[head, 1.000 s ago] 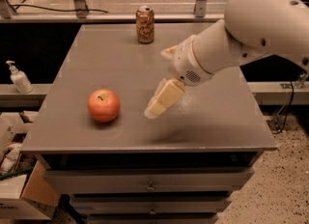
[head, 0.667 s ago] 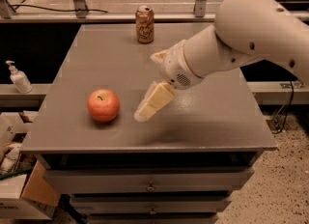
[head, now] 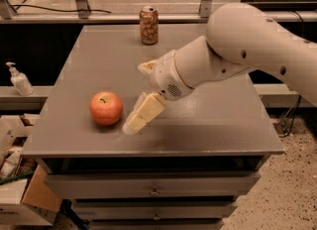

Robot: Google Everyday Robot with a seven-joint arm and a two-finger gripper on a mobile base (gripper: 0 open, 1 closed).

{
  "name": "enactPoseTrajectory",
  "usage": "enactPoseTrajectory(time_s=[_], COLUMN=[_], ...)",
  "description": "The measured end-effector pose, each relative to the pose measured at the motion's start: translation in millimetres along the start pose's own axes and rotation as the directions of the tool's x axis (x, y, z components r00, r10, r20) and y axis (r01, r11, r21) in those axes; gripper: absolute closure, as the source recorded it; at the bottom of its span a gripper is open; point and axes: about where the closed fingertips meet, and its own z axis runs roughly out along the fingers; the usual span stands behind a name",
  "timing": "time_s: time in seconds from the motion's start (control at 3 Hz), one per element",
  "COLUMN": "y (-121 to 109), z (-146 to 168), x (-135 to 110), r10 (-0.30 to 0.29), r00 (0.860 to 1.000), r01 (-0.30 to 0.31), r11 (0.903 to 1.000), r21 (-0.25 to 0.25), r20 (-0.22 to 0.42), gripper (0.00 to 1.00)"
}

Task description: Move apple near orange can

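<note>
The red-orange apple [head: 106, 108] sits on the grey table [head: 208, 120] near its front left. The orange can [head: 148, 25] stands upright at the table's far edge, well behind the apple. My gripper [head: 135, 97] hangs low over the table just right of the apple, a small gap away from it. It is open and empty: one cream finger [head: 142, 114] points down-left toward the apple's base, and the other finger [head: 147, 66] sits farther back. The big white arm reaches in from the right.
A white pump bottle [head: 18, 80] stands on a low ledge to the left. Cardboard boxes [head: 20, 189] sit on the floor at the lower left. Drawers [head: 153, 189] are under the tabletop. Metal frame posts rise behind the table.
The gripper has moved left and toward the front, closing most of the gap to the apple. The apple and the can have not moved.
</note>
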Motion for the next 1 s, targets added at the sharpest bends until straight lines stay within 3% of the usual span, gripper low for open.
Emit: enactPoseTrajectory(time_s=[1.0], y=[15], z=[43], x=[1], r10=[-0.031], r00=[0.999], r01=[0.030], r11=[0.9995], r21=[0.011], r20=[0.023], gripper=[0.00])
